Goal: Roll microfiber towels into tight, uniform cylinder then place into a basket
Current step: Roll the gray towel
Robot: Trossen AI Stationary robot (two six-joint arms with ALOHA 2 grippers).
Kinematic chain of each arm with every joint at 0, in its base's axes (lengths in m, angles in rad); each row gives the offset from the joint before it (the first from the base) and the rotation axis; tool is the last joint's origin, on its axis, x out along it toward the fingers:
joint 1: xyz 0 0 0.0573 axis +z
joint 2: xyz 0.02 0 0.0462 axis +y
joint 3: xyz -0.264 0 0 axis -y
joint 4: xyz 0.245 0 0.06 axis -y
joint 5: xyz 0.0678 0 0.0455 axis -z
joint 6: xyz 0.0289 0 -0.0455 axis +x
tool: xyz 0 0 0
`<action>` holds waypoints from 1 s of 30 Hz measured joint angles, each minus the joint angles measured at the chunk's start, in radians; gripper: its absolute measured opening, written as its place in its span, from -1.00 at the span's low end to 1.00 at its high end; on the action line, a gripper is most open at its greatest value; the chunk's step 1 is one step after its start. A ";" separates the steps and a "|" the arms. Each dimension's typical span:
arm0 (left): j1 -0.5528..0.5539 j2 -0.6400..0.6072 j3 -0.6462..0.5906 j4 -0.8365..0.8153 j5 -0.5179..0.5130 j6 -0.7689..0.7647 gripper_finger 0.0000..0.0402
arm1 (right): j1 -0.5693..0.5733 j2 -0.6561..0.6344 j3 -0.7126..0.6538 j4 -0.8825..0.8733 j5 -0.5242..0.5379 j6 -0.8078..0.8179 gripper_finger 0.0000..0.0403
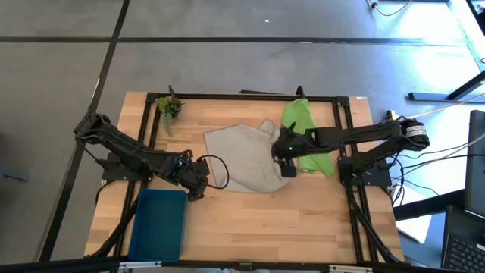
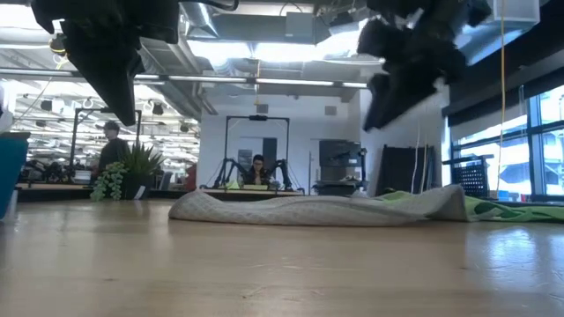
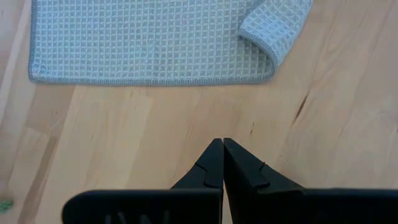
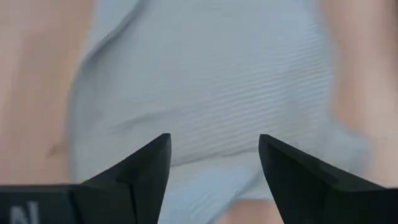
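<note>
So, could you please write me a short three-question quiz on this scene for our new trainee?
1. True or false: a rolled towel already lies in the blue basket.
2. Which towel is the right tool above? A) the grey towel B) the green towel C) neither
3. Fill in: the left tool is ____, above bare wood beside the grey towel.

Key
1. False: the basket holds no towel, and both towels lie unrolled on the table.
2. A, at the edge nearest the green towel, fingers spread, gripping nothing.
3. Shut.
</note>
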 joint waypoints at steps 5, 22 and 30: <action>0.000 0.000 0.000 0.002 -0.008 -0.001 -1.00 | -0.117 0.008 0.041 0.049 0.008 0.026 0.19; 0.006 0.000 0.000 0.038 -0.018 -0.003 -1.00 | -0.518 0.342 0.082 0.219 -0.109 -0.005 0.18; 0.006 0.000 0.000 0.058 -0.026 -0.003 -1.00 | -0.566 0.482 0.203 0.185 -0.153 -0.035 0.18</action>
